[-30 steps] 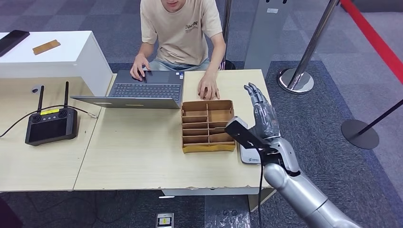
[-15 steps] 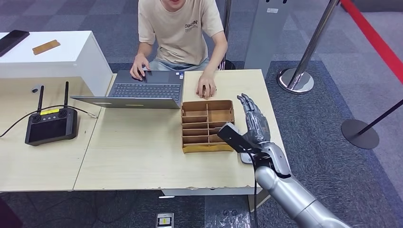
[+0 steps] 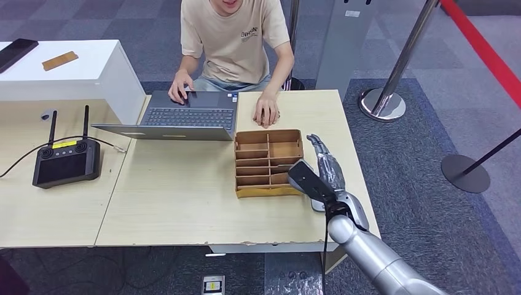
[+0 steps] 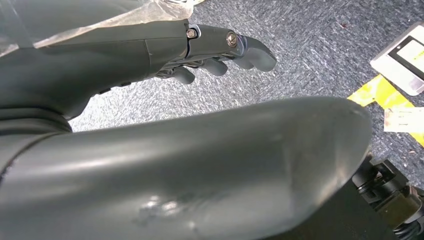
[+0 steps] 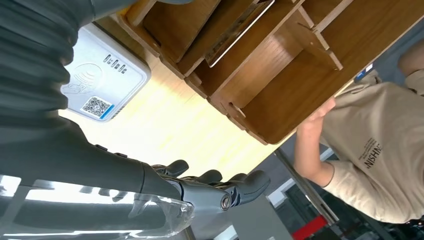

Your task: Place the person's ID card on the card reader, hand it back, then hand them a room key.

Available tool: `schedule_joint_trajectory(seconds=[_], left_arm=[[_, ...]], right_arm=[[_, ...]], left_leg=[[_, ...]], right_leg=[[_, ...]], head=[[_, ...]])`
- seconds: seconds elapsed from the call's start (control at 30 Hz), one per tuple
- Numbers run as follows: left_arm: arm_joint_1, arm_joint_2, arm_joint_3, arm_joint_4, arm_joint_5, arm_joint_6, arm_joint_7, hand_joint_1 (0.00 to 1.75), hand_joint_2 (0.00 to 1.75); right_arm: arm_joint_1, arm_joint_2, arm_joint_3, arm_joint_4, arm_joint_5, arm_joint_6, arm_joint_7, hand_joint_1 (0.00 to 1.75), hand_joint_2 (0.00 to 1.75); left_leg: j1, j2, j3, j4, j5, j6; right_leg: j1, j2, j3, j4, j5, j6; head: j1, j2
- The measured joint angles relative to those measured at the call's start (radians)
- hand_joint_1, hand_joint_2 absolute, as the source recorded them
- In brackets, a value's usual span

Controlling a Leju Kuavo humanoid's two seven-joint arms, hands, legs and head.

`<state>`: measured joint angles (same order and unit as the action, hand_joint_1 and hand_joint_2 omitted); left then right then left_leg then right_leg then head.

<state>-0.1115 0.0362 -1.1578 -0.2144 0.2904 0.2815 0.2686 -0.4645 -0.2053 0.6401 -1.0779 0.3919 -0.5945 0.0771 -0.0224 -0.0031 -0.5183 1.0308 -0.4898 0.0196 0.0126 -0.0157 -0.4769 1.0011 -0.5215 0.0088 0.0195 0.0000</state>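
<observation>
My right hand (image 3: 330, 167) hovers above the pale wooden table (image 3: 184, 203), just beside the brown wooden compartmented tray (image 3: 268, 161); its dark fingers (image 5: 215, 182) are extended, slightly apart, and hold nothing. Below the wrist lies the white rounded card reader (image 5: 105, 82) with a printed code square, partly hidden in the head view. My left hand (image 4: 210, 50) hangs over grey carpet, fingers extended, grasping nothing. A person in a beige shirt (image 3: 236, 40) rests one hand (image 3: 268, 114) on the table beyond the tray. I cannot tell where the ID card lies.
</observation>
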Motion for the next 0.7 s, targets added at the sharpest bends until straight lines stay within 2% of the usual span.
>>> schedule_joint_trajectory(seconds=[0.7], left_arm=[[0.000,0.000,0.000,0.000,-0.001,-0.005,0.005,0.00,0.00]], right_arm=[[-0.002,0.019,0.000,0.098,0.017,-0.069,-0.003,0.00,1.75]], left_leg=[[0.000,0.000,0.000,0.000,0.000,0.000]], right_leg=[[0.000,0.000,0.000,0.000,0.000,0.000]], head=[[0.000,0.000]])
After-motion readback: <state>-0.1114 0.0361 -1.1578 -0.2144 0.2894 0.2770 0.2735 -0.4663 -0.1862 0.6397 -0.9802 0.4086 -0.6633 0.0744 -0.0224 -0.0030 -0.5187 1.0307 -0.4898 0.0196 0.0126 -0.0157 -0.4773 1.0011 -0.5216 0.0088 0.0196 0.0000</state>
